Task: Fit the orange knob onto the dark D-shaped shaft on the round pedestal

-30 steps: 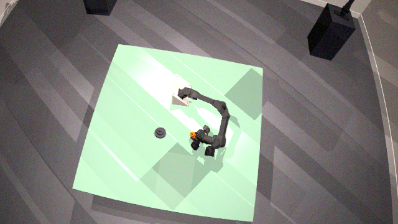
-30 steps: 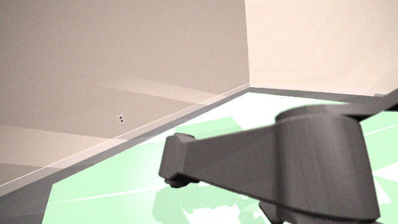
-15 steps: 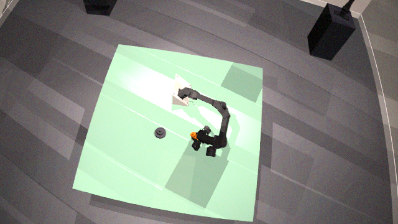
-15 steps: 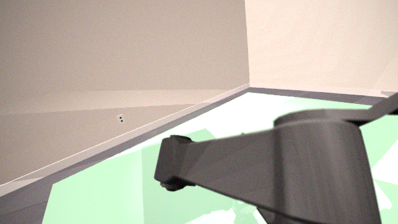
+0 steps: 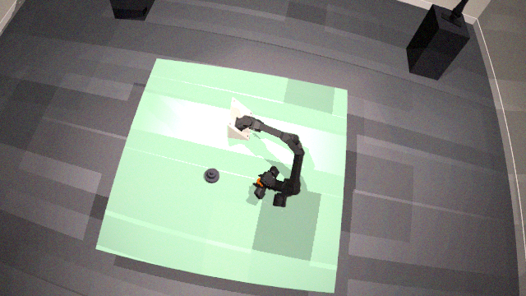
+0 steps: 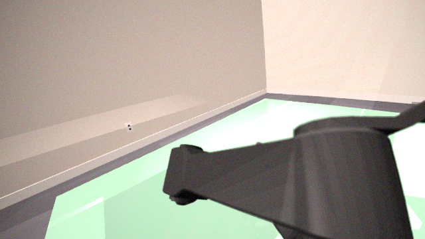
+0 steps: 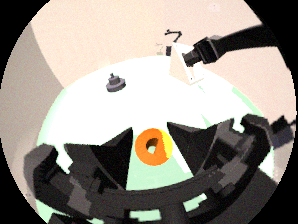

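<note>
Jaws are closed on the orange knob [image 5: 259, 181] [image 7: 142, 147], holding it between the fingertips away from the round pedestal [image 5: 211, 177] [image 7: 115, 86], upper left in the wrist view.

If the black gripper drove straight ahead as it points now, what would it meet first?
Probably the green table top, as the orange knob is already held in the black gripper; depth is unclear.
</note>
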### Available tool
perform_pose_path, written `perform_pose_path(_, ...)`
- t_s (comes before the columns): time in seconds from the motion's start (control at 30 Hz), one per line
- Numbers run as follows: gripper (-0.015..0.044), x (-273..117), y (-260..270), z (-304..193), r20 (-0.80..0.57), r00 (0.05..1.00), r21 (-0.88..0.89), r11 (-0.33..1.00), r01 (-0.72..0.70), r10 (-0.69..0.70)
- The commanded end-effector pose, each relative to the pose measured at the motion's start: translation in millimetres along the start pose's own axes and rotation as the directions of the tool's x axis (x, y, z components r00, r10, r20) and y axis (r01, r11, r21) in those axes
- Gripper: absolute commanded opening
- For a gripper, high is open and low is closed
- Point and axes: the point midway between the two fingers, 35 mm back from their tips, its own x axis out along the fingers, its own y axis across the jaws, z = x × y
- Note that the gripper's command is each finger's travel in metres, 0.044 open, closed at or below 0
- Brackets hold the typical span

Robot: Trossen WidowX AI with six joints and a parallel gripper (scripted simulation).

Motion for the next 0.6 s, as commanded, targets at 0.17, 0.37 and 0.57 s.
perform_pose_path(0.17,0.0260,0.3,0.1,0.2,0.001,1.000,0.000,1.000,0.001,-0.001)
perform_pose_path(0.37,0.0260,0.3,0.1,0.2,0.001,1.000,0.000,1.000,0.001,-0.001)
perform_pose_path(0.57,0.0312,0.3,0.1,0.2,0.001,1.000,0.000,1.000,0.001,-0.001)
